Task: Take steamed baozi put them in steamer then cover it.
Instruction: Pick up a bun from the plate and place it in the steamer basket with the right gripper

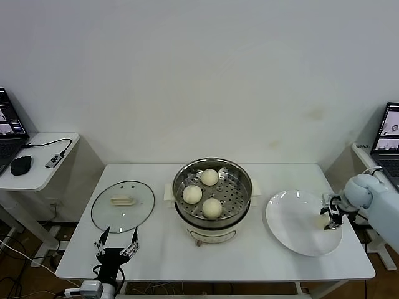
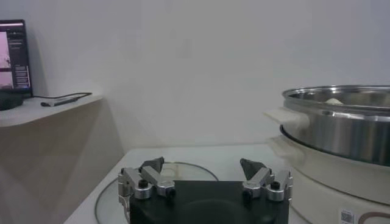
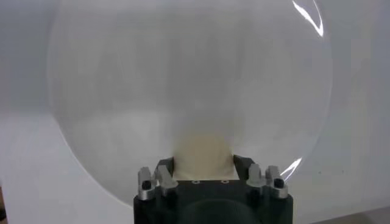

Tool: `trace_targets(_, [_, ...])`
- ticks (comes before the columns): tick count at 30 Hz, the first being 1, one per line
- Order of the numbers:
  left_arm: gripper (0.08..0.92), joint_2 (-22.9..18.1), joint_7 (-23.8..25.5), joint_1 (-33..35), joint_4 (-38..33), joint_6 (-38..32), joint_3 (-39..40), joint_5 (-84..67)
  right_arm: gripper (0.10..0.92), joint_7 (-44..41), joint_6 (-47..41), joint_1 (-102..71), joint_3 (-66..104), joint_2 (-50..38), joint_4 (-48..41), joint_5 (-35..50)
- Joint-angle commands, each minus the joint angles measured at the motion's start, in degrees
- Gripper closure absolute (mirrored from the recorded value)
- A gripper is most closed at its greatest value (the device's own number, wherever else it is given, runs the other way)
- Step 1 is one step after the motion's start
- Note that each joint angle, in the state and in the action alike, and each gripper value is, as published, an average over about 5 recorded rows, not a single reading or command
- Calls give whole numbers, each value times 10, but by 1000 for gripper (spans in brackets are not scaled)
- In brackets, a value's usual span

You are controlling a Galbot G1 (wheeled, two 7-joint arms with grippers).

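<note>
Three steamed baozi lie on the perforated tray of the steel steamer at the table's middle. A fourth baozi sits between my right gripper's fingers, which are still closing on it. My right gripper is low over the right edge of the white plate. The glass cover lies flat on the table left of the steamer. My left gripper is open and empty near the front edge, just before the cover. The steamer's side shows in the left wrist view.
A white side table on the left carries a laptop, a black mouse and a cable. Another laptop stands at the right behind my right arm. The plate fills the right wrist view.
</note>
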Motion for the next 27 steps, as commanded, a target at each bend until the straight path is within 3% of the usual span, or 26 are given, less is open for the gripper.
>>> trace_targets(1, [177,1,0,0,0,0,0,0,488,-7,-5,14,-12,-13,22,18])
trace_targets(10, [177,3,0,-1,-1,-1,-1,-1,524,-23,-27,103,-82,-57,83,81])
trace_targets(16, [177,4,0,-5,0,0,2,-2,546,-24,-58,258,-200,-78,127,159])
trace_targets(27, [177,9,0,-15,2,0,9,-4,531,5,-126,538,-425,-14,201,336])
